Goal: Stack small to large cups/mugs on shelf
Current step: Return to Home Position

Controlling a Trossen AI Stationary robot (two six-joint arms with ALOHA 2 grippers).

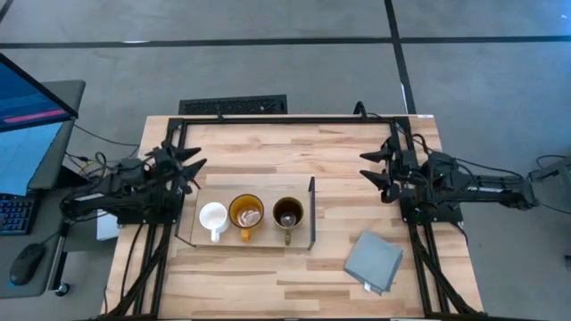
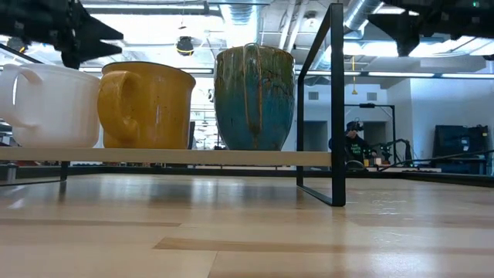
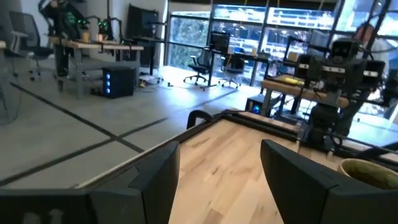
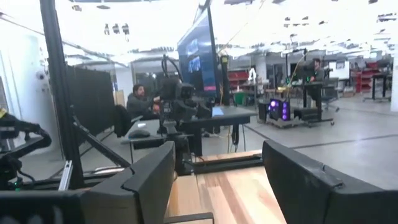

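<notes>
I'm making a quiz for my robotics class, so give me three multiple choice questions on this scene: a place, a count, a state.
1. Where is the grey cloth? A on the table, beside the shelf toward the right arm; B inside a cup; C on the floor.
2. How many mugs stand on the shelf? A one; B two; C three.
3. How are the left gripper and right gripper? A both shut on mugs; B both open, empty; C one holds the cloth.
A: it lies on bare wood inside the frame. C: white mug, yellow mug, teal mug in a row. B: each one's fingers are spread around nothing.
</notes>
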